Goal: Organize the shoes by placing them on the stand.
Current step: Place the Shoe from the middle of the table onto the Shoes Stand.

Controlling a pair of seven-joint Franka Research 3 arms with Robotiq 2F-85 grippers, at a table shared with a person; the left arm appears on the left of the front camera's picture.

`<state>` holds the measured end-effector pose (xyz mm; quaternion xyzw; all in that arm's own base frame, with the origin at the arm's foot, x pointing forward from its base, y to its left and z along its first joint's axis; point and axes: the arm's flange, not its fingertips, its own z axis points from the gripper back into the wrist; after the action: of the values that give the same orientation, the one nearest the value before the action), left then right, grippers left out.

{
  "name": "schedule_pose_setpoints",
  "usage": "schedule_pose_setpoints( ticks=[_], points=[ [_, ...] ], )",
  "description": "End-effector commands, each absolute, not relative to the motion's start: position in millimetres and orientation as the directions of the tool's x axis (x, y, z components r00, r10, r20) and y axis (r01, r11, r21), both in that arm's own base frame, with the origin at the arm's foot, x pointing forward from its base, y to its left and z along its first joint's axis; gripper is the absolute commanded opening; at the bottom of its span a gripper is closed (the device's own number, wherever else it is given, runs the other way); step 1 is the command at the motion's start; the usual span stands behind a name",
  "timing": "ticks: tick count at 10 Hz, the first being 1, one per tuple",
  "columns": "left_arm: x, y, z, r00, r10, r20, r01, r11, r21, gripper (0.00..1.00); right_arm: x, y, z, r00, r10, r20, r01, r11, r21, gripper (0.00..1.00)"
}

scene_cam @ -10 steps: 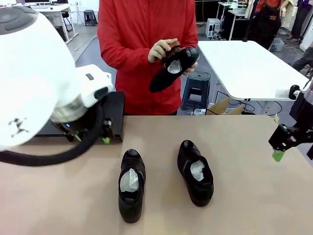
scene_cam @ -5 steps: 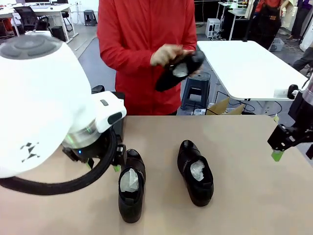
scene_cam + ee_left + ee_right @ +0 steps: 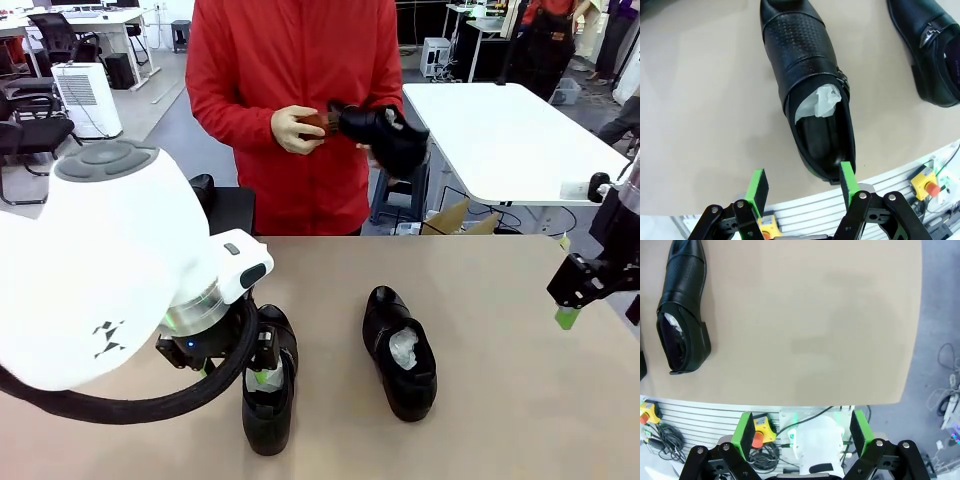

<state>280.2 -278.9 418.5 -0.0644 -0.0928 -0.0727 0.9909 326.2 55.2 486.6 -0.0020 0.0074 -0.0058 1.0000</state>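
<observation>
1. So: left gripper [image 3: 802, 185] hung part-open, empty, at the heel of the left dress shoe [image 3: 807, 95] on the table [image 3: 700, 100].
2. The right gripper [image 3: 802, 432] gaped wide, empty.
3. Glossy leather likely slick; stiff heel rim looked the best hold.

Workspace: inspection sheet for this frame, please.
Surface: tan table, bare around the shoes.
Job's things: two shoes on the table, left shoe and right shoe; third shoe held by the person; stand partly hidden behind the left arm.
Clutter: brush in the person's hand.
Grippers: left gripper open above the left shoe's heel; right gripper open, empty.
Cables: black hose on the left arm.
Surroundings: white table, stool.
</observation>
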Motion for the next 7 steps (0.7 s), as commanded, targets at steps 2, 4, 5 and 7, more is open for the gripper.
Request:
schedule_pose_setpoints(
  ticks=[2, 4, 5, 7],
  points=[
    [279, -270, 386, 0.981, -0.086, 0.172, 0.101, 0.991, -0.085, 0.74, 327, 56, 490, 0.999, -0.035, -0.009, 0.034, 0.999, -0.002, 1.00],
    [284, -269, 374, 0.988, -0.082, 0.134, 0.094, 0.992, -0.087, 0.74, 327, 56, 490, 0.999, -0.035, -0.009, 0.034, 0.999, -0.002, 1.00],
    [289, -268, 364, 0.988, -0.080, 0.129, 0.094, 0.990, -0.105, 0.74, 327, 56, 490, 0.999, -0.035, -0.009, 0.034, 0.999, -0.002, 1.00],
    [295, -267, 351, 0.991, -0.054, 0.124, 0.066, 0.994, -0.088, 0.74, 327, 56, 490, 0.999, -0.035, -0.009, 0.034, 0.999, -0.002, 1.00]
  ],
)
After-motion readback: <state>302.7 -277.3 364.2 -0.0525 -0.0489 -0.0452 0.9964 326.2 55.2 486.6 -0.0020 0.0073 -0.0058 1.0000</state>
